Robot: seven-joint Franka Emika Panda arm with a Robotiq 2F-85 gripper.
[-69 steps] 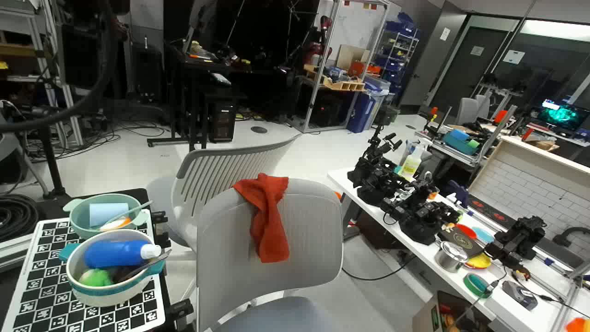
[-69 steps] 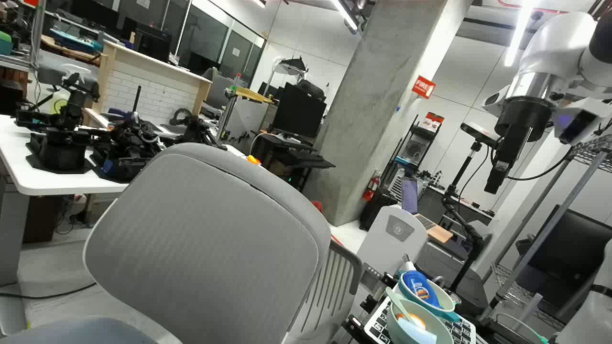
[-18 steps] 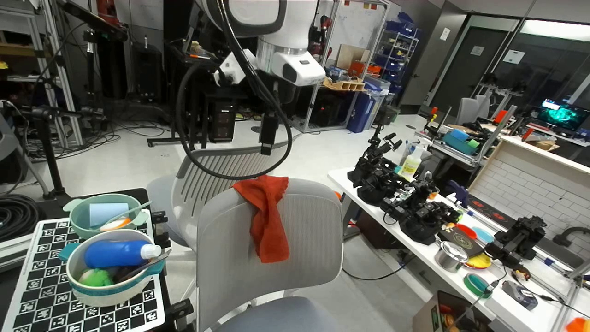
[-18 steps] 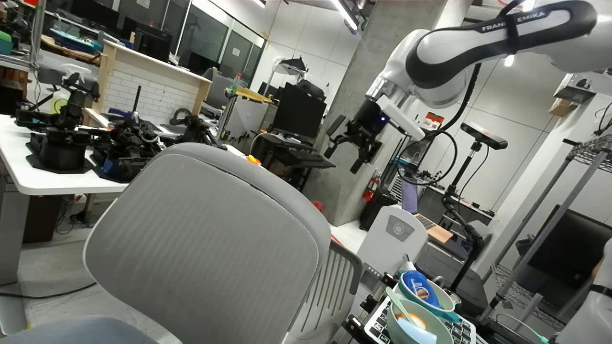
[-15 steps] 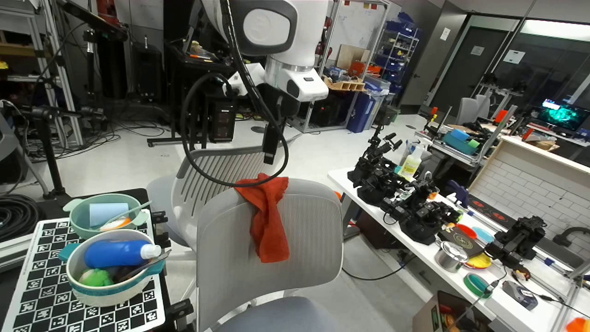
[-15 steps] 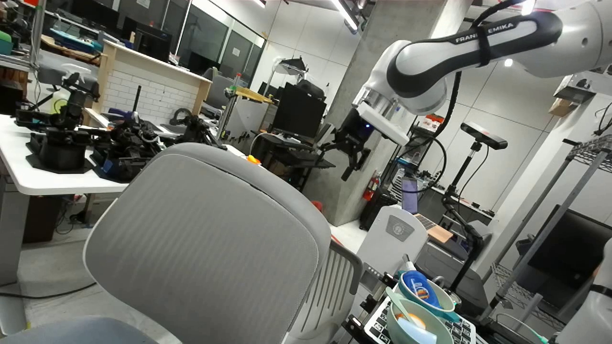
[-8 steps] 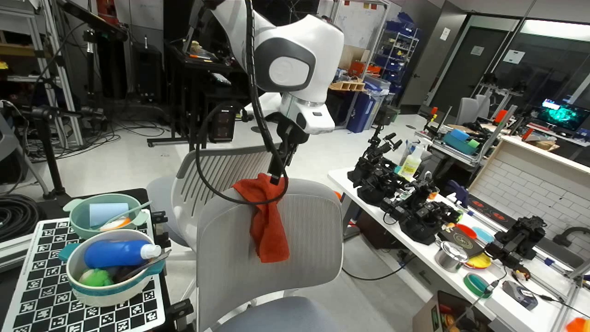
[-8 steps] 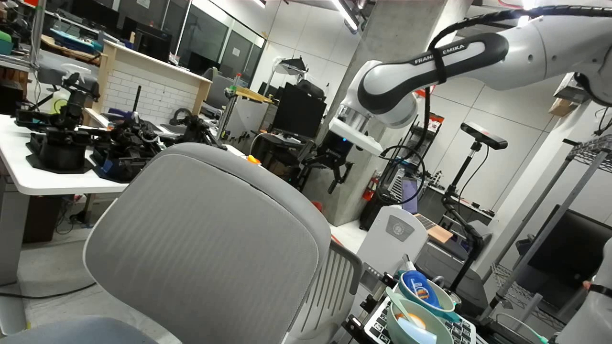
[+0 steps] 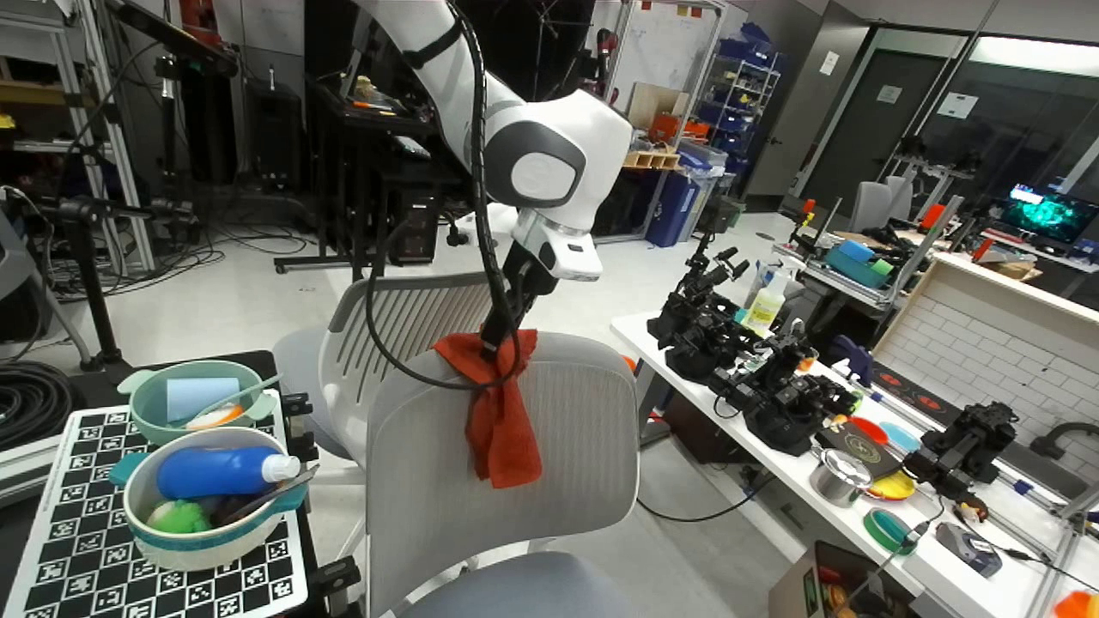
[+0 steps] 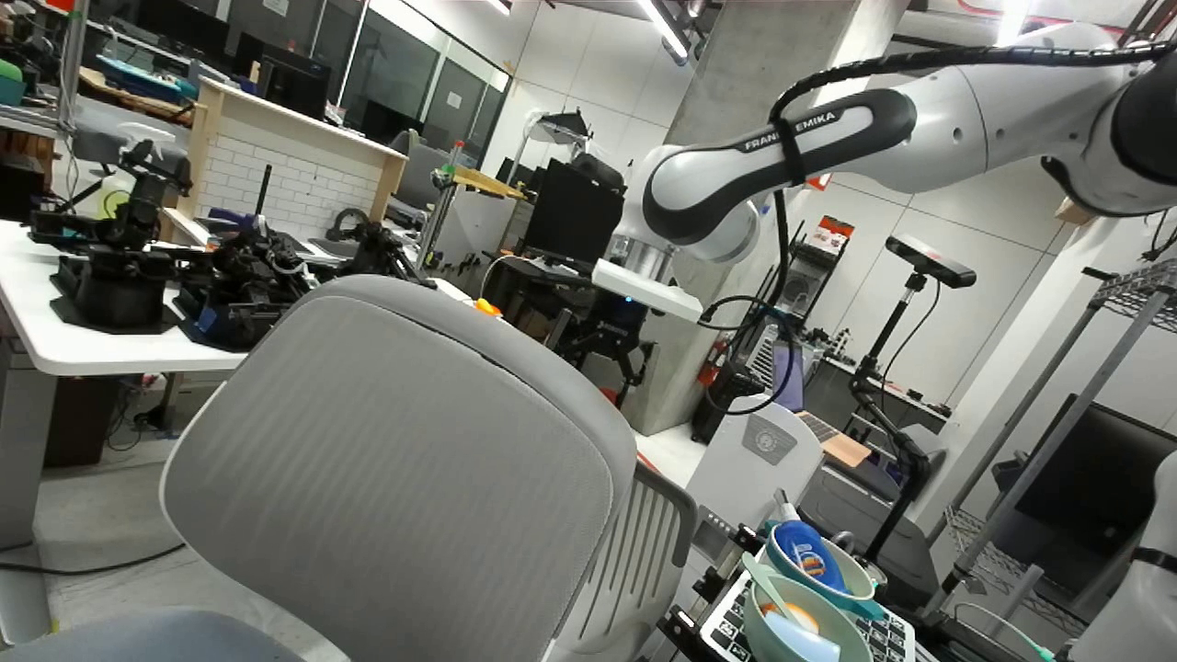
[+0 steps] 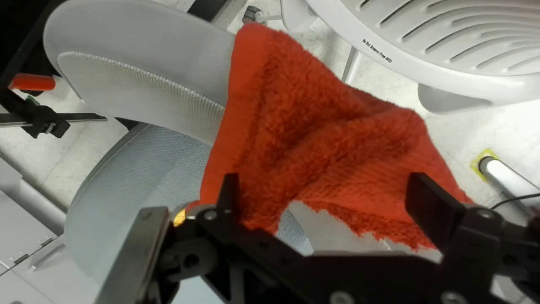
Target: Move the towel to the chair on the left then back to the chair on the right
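Observation:
The red towel (image 9: 506,433) hangs over the top of the backrest of the near grey chair (image 9: 588,455). In the wrist view the towel (image 11: 312,122) lies bunched across the top edge of this chair (image 11: 143,80). My gripper (image 9: 492,348) points down at the towel's top part. In the wrist view my gripper (image 11: 324,181) is open, its fingers wide apart with towel between and beneath them. The slatted chair (image 9: 369,343) stands just behind; it also shows in the wrist view (image 11: 443,46). In an exterior view the gripper (image 10: 598,363) is partly behind a chair back (image 10: 395,460).
A cart with a checkered board (image 9: 77,515) holds a green bowl (image 9: 154,421) and a white bowl (image 9: 197,549) beside the chairs. A white table (image 9: 773,463) with small black robot arms stands on the other side. A camera stand (image 10: 906,441) rises behind the cart.
The arm has come into view and moved down, bringing the open gripper from above the chairs to the towel's top. The towel's hanging end has shifted very slightly.

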